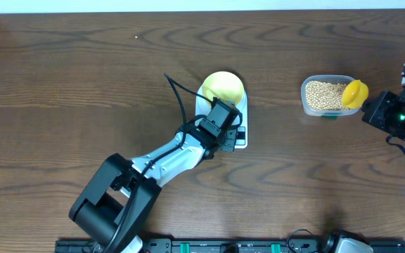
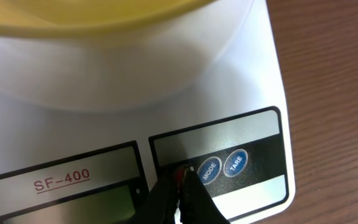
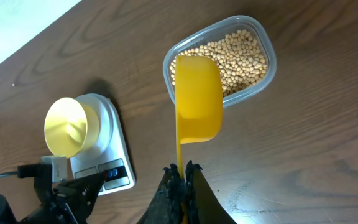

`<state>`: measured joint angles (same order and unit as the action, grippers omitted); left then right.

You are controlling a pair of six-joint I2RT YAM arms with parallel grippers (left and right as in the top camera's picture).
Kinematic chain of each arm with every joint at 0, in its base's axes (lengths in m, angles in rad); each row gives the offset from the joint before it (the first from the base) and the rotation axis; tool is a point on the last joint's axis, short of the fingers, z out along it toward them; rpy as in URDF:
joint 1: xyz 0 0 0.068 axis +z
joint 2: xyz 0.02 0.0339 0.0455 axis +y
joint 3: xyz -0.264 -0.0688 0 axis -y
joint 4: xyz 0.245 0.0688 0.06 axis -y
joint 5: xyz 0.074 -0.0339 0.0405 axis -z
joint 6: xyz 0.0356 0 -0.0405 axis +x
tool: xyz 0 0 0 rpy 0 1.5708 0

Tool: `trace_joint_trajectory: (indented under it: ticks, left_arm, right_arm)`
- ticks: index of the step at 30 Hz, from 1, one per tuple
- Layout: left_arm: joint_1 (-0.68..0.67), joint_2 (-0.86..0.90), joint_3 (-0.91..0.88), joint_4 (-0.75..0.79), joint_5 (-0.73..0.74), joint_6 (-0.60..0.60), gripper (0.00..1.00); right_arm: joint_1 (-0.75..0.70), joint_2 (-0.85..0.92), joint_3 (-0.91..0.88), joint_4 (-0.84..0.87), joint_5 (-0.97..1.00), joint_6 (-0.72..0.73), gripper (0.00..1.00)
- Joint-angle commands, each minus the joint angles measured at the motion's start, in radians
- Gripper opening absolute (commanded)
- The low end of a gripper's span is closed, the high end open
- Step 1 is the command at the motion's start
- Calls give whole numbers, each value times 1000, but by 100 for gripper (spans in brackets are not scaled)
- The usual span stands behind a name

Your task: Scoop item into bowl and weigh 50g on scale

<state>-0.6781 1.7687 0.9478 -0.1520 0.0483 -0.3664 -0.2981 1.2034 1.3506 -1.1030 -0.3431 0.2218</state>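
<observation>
The pale yellow bowl (image 1: 221,86) stands on the white scale (image 1: 240,138); its inside (image 3: 67,127) shows only pale yellow. My left gripper (image 2: 182,174) is shut and empty. Its tips touch the scale's front panel (image 2: 263,127) just left of the MODE button (image 2: 208,168), between that button and the display (image 2: 73,202). The beans (image 3: 232,56) fill a clear tub (image 1: 325,95) to the right. My right gripper (image 3: 182,169) is shut on the thin handle of a bright yellow scoop (image 3: 197,96). The scoop's cup (image 1: 355,93) hangs over the tub's right end.
Dark wood table (image 1: 83,77) all round. The TARE button (image 2: 236,163) sits right of MODE. The left arm (image 1: 160,161) lies across the table from the front left up to the scale. The right arm (image 1: 403,116) is at the right edge.
</observation>
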Motion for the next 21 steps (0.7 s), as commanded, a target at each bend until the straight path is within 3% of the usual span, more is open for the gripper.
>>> trace_joint_trajectory:
  ticks: [1,21]
  left_arm:
    - [0,21,2,-3,-16,-5,7]
    - [0,22,2,-2,-15,-14,7]
  right_arm:
    - [-1,1,-5,0,1,-18,1]
    - [-1,1,-5,-9,0,-18,1]
